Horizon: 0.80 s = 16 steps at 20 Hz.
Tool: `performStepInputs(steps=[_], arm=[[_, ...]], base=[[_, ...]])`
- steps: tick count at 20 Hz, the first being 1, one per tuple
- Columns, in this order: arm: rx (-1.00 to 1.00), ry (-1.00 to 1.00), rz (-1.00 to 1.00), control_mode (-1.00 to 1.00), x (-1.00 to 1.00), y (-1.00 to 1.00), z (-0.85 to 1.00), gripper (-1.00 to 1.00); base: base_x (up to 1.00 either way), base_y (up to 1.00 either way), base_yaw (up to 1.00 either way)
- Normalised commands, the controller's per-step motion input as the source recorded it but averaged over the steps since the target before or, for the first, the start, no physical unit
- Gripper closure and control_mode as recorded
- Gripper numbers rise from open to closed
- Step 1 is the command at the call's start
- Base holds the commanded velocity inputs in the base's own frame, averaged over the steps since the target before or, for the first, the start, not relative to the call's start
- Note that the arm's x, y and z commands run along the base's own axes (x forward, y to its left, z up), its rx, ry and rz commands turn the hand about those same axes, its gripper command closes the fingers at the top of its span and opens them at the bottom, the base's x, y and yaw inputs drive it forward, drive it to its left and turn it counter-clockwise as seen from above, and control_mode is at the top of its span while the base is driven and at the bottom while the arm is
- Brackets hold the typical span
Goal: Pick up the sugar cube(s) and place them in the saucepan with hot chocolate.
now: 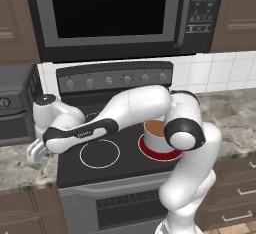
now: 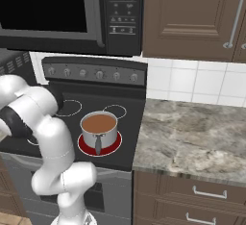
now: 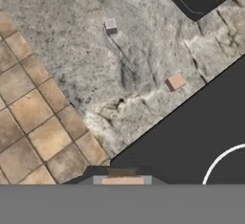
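Left base view, arm: the arm is reaching out to the left of the stove (image 1: 100, 170), putting the gripper (image 1: 36, 150) over the stone counter (image 1: 20, 170); from here I cannot tell how the jaws are standing.
Left base view, saucepan: the saucepan (image 1: 153, 128) is sitting on the red-ringed burner (image 1: 150, 153), half hidden behind the elbow and well apart from the gripper.
Right base view, saucepan: the saucepan (image 2: 99, 125) is standing upright on the glowing burner (image 2: 115, 147), showing brown liquid near the rim, its dark handle pointing toward the front of the stove.
Hand view, claw: the gripper (image 3: 122, 174) is looking down from above the counter edge, jaws nearly together, with a tan strip between them that is reading as the held sugar cube (image 3: 122, 181).
Hand view, counter: a loose sugar cube (image 3: 175, 81) is lying on the stone just beside the stove's edge; a pale block (image 3: 111, 26) is lying farther off, too small to identify.
Risk, carry: the pinch is looking shallow, so a quick swing across the stove could be shaking the cube out onto the cooktop.
Risk, release: letting go off-centre or from high up could be bouncing it off the rim or splashing the chocolate.
Risk, elbow: the elbow is crowding the pan and could be nudging it.
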Motion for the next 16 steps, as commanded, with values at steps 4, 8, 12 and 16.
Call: performStepInputs(steps=[4,8,12,16], arm=[[0.00,0.00,-0.07,-1.00,-0.01,-0.61,0.11,1.00],[0.00,0.00,-0.08,-1.00,-0.01,-0.64,0.29,1.00],[0.02,0.00,-0.08,-1.00,0.00,-0.60,0.49,1.00],[0.03,0.01,-0.10,-1.00,-0.04,-0.73,0.45,1.00]], base=[[0.00,0.00,0.00],[0.00,0.00,0.00],[0.00,0.00,0.00],[0.00,0.00,0.00]])
